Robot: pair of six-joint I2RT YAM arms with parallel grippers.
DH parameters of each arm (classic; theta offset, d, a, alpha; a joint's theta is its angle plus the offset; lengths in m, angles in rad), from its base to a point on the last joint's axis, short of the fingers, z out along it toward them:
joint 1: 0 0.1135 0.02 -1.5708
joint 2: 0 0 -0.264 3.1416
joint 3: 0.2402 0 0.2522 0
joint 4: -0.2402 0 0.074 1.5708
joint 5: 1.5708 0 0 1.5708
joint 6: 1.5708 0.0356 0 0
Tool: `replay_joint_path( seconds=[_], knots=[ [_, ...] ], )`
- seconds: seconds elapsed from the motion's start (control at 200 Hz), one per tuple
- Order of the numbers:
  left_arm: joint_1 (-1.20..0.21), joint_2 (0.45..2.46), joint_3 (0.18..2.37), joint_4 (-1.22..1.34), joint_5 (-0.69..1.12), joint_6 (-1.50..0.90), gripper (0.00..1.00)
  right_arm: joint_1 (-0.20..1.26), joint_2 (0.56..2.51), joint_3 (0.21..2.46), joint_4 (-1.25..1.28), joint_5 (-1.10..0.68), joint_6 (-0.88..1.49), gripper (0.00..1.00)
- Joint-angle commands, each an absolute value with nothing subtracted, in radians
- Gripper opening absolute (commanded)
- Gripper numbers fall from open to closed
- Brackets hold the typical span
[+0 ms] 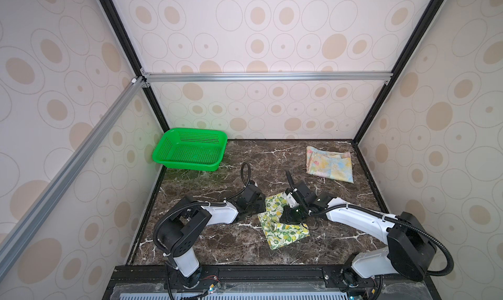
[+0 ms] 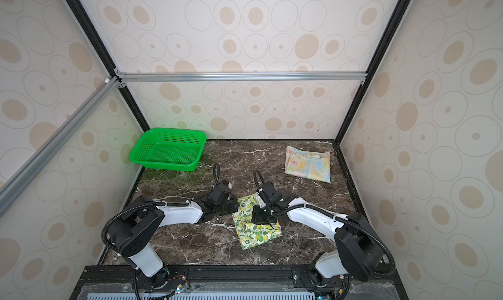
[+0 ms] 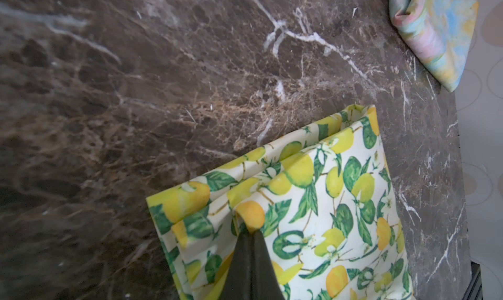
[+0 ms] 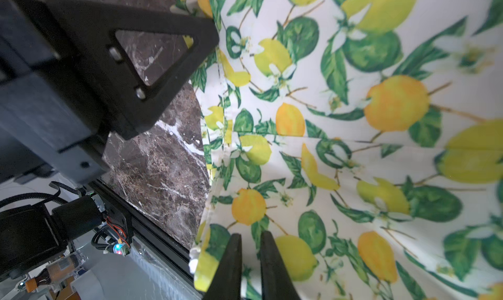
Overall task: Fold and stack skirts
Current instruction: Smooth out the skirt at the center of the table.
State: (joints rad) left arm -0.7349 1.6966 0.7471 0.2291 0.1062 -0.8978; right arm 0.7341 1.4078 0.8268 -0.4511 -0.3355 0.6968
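Far left corner of the table (image 1: 217,244): a green basket (image 1: 196,165), standing well apart from both skirts.

Left gripper (image 3: 249,232): the fingers (image 3: 261,260) are closed tight together. In the left wrist view a small ridge of the lemon skirt (image 1: 283,233) is bunched up and pinched right at their tips. The grip sits near the skirt's left edge, a little in from the border, and the cloth there lies in several layers.

Lemon skirt: it lies on the marble at the middle front, between the two arms, partly folded and creased. In both top views its near corner points toward the robot's base.

Right gripper (image 4: 251,233): it is down over the lemon skirt, toward the cloth's right side in a top view (image 2: 262,217). The fingers (image 4: 231,263) stand narrow, with a slim gap between them. Lemon print shows in that gap and all round the tips. The cloth is not pinched and merely lies under the tips. The left gripper's tip shows in this same wrist view, at the skirt's edge.

Far right corner: the floral skirt (image 1: 330,166) lies folded flat, well apart from both grippers and touched by neither.
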Motion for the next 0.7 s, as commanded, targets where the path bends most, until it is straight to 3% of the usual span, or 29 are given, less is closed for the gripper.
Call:
replay_joint_path(
  seconds=[0.0, 0.33, 0.695],
  knots=[
    [-0.727, 1.703, 0.785, 0.233, 0.097, -0.876, 0.0, 0.768, 1.383, 0.803, -0.475, -0.344, 0.745, 0.16],
    [-0.725, 1.688, 0.791, 0.233, 0.101, -0.881, 0.0, 0.82, 1.338, 0.762, -0.502, -0.356, 0.764, 0.16],
    [-0.788, 1.659, 0.807, 0.264, 0.119, -0.927, 0.0, 0.855, 1.427, 0.703, -0.427, -0.383, 0.774, 0.14]
  ],
)
